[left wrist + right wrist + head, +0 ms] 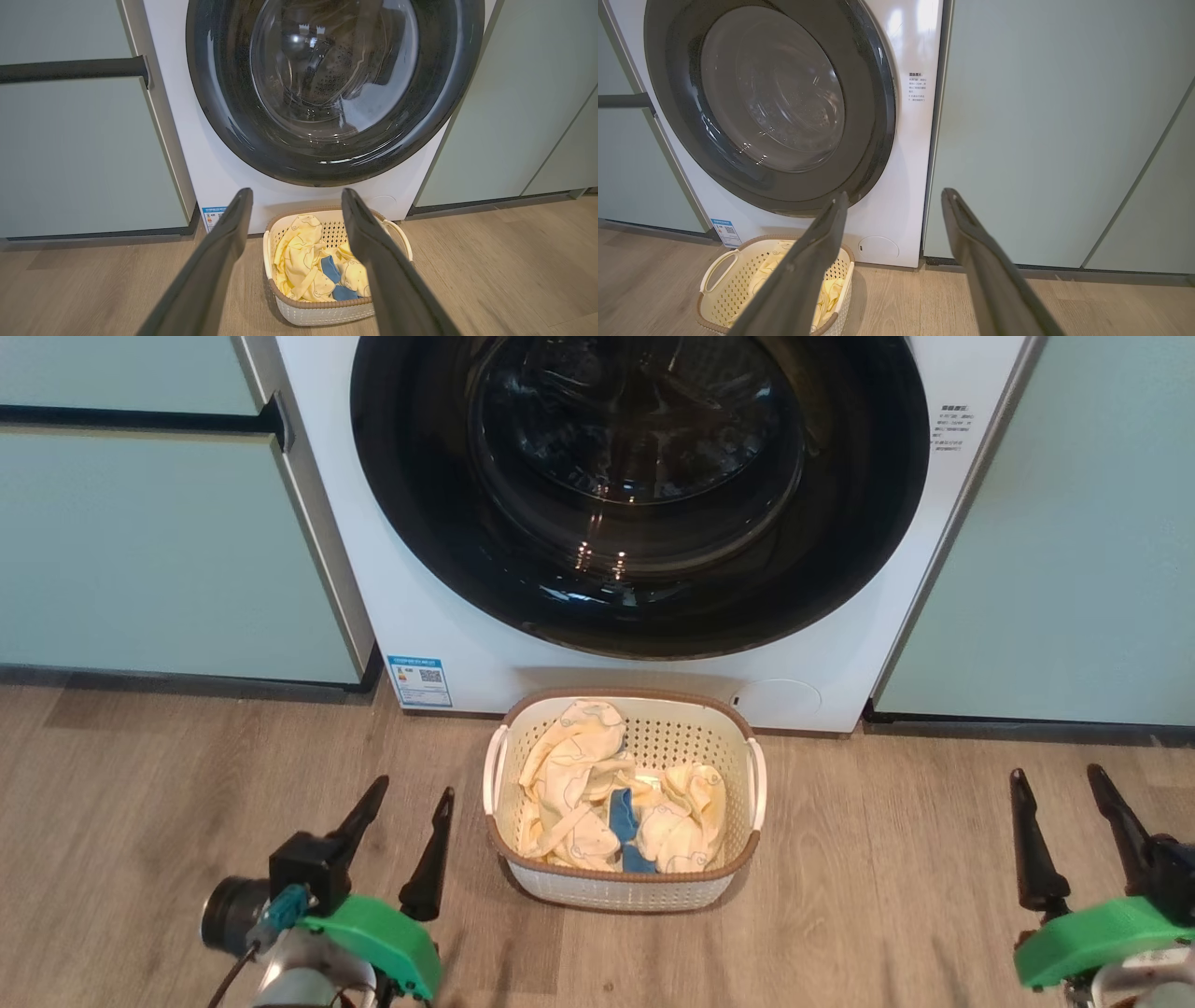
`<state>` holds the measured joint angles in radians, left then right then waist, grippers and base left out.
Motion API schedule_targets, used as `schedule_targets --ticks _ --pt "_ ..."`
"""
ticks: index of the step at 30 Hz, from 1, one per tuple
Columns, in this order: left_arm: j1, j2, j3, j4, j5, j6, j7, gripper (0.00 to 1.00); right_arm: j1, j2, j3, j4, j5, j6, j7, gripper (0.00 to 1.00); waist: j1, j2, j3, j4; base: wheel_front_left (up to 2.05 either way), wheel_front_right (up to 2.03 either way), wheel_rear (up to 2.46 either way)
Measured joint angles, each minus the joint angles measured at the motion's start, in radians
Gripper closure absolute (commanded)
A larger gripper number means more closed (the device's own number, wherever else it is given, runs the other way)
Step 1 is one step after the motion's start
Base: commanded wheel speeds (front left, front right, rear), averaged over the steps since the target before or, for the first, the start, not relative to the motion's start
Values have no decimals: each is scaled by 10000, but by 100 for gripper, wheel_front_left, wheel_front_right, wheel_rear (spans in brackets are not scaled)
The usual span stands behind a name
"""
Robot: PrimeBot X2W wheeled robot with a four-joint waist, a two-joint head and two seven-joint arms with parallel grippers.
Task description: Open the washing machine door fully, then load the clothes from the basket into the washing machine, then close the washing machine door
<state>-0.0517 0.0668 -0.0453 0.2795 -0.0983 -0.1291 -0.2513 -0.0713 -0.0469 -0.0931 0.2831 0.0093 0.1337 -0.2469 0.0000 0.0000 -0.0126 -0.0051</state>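
Note:
The white washing machine [485, 644] fills the top of the head view. Its round black door [420, 523] with the glass bowl window lies flush against the front, closed. On the floor just before it stands the cream basket [624, 887] with pale yellow clothes [579, 775] and a small blue piece inside. My left gripper [406, 803] is open, low and left of the basket, holding nothing. My right gripper [1055, 784] is open far to the basket's right, holding nothing. The left wrist view shows the door [219, 116] and basket [322, 312] ahead; the right wrist view shows the door [873, 116] and basket [728, 289].
Pale green cabinets [140, 551] flank the machine on both sides, the left one with a dark bar handle [140, 420]. Wooden floor [887, 859] lies open around the basket. A blue-bordered sticker [419, 679] and round cap [780, 698] sit low on the machine's front.

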Motion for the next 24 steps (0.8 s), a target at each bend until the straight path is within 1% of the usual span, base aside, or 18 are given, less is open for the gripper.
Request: schedule_targets --ticks 14,19,24 --pt "-2 -54 56 92 0 0 0 0 0 2 -15 63 17 0 -10 0 0 0 -15 -30 5 5 -10" --pt "-5 -54 54 104 0 0 0 0 1 4 -36 73 17 0 -10 0 0 0 -3 -31 53 53 -107" --pt "-21 -54 63 113 0 2 0 0 2 15 -46 77 31 0 -10 0 0 0 4 -29 93 93 -186"
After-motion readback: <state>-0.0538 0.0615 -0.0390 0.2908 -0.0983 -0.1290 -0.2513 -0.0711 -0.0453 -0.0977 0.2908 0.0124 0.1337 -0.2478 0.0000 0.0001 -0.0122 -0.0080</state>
